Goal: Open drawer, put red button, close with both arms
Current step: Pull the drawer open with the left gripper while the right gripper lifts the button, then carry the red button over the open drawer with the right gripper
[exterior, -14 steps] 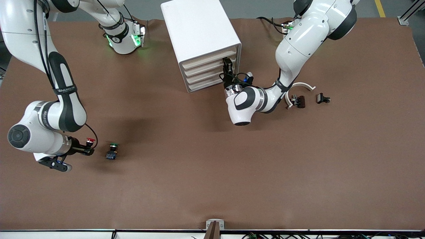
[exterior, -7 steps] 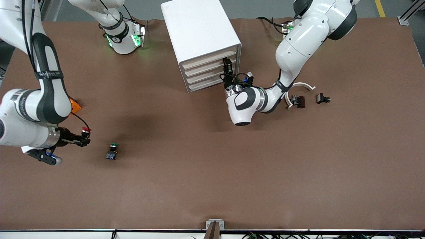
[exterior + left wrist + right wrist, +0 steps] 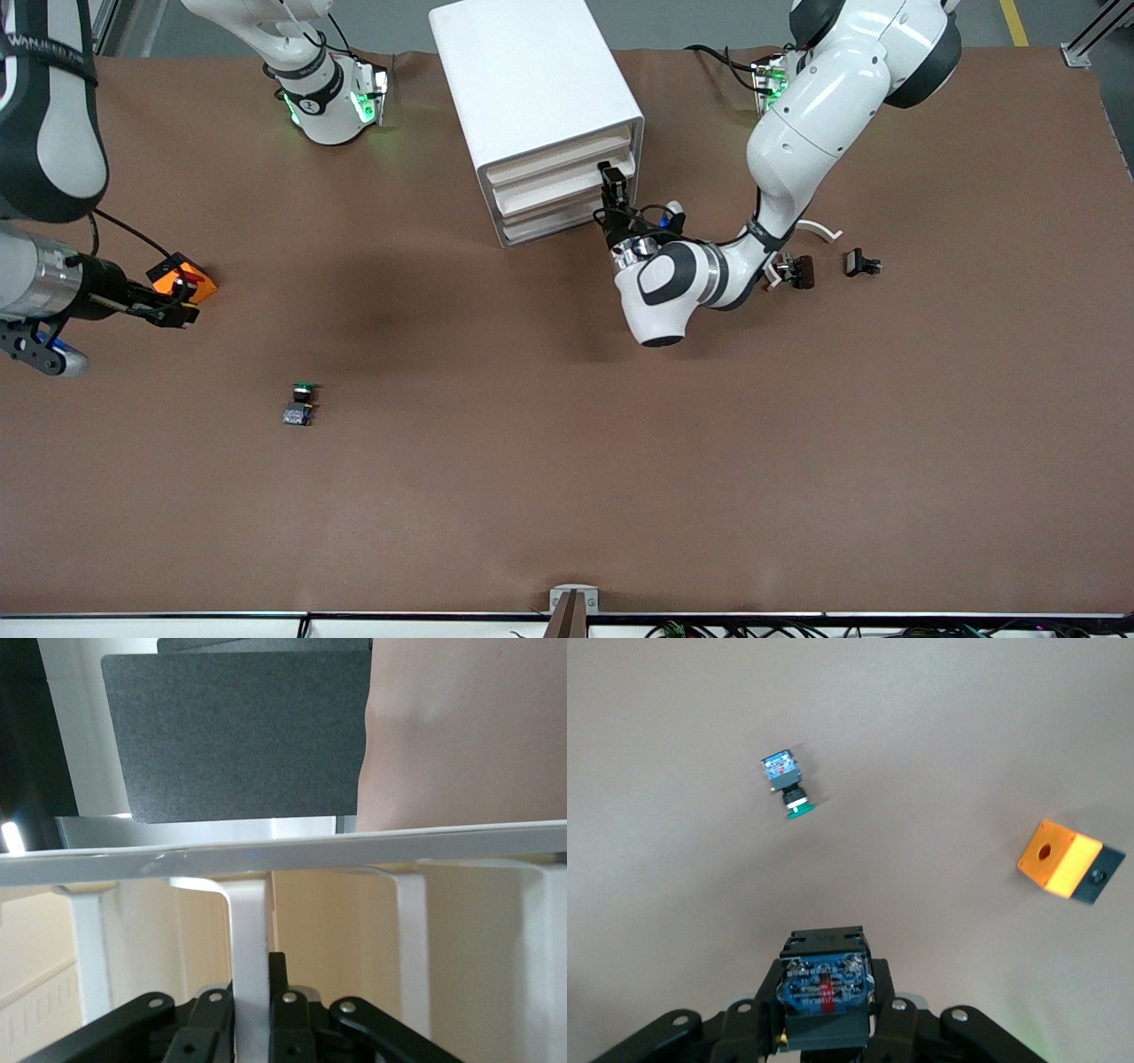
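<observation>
I've the left pincer [image 3: 609, 170] clamped on a drawer handle [image 3: 249, 930] mid-pull, the right pincer [image 3: 177, 301] gripping the red button [image 3: 824, 985] aloft, next to go into that drawer.

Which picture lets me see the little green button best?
The right wrist view shows the green button best: it lies big and unblocked on the brown table, green cap and blue base both visible. The front view shows it too, but tiny. The left wrist view does not show it, only the white drawers.
</observation>
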`<state>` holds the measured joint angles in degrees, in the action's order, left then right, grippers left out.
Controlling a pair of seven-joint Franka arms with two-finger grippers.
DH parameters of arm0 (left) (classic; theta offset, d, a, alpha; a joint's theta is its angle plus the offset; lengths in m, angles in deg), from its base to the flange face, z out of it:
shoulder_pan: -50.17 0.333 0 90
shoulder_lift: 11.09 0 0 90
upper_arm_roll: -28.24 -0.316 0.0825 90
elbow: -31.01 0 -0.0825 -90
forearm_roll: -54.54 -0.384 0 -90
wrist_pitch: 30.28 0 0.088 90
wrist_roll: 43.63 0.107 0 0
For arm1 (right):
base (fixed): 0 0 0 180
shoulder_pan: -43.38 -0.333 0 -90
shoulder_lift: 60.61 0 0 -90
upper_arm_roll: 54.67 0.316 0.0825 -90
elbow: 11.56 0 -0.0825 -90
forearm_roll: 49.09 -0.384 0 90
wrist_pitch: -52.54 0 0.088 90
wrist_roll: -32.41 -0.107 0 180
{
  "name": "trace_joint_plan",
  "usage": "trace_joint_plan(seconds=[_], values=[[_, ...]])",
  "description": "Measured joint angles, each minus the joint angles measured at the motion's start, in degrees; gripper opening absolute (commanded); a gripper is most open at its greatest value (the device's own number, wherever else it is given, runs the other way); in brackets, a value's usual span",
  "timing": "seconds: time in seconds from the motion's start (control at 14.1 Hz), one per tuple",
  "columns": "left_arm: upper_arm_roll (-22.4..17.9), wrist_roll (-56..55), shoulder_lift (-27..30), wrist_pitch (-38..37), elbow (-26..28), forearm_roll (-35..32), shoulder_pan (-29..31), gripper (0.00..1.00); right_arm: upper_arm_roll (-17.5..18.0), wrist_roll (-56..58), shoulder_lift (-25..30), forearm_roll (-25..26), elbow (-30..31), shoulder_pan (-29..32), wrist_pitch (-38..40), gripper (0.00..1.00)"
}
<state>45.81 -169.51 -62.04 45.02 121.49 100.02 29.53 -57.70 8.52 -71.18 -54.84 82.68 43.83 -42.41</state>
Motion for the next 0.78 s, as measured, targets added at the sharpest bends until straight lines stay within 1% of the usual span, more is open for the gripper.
trace_joint_plan(seconds=[0.28, 0.57, 0.78], values=[[-2.8, 0.0, 0.1, -0.9, -1.9, 0.8, 1.1, 0.0, 0.3, -10.7, 1.3, -0.1, 0.1, -5.3, 0.7, 0.0], [-3.5, 0.0, 0.1, -0.7, -3.6, 0.8, 3.4, 0.0, 0.5, -22.1, 1.3, -0.1, 0.2, -12.1, -0.2, 0.0], [-4.0, 0.0, -0.1, -0.7, -4.9, 0.8, 4.9, 0.0, 0.6, -28.8, 1.2, -0.1, 0.6, -15.9, -1.6, 0.0]])
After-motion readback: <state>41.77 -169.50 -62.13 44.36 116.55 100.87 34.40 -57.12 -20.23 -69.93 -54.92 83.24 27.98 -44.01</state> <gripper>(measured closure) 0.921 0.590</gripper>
